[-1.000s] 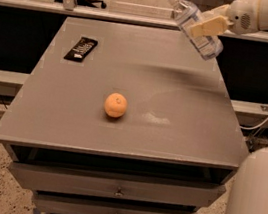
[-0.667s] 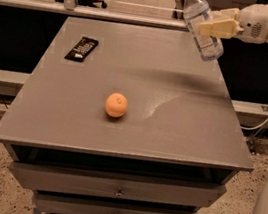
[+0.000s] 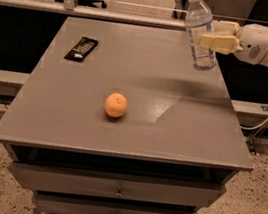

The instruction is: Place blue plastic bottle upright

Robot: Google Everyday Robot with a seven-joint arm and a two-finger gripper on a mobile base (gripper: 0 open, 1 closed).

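The blue plastic bottle [image 3: 199,28] is clear with a white cap and a pale label. It hangs nearly upright, cap up and tilted slightly left, above the back right part of the grey table [image 3: 135,129]. My gripper [image 3: 214,34] comes in from the right on a white arm and is shut on the bottle's middle. The bottle's base is a little above the tabletop and casts a shadow on it.
An orange [image 3: 116,105] sits near the middle of the table. A flat black remote [image 3: 81,48] lies at the back left. Drawers are under the tabletop. A cable hangs at the right beyond the table edge.
The bottle has swung from a steep tilt to nearly upright in my gripper, and the arm has drawn a little to the right.
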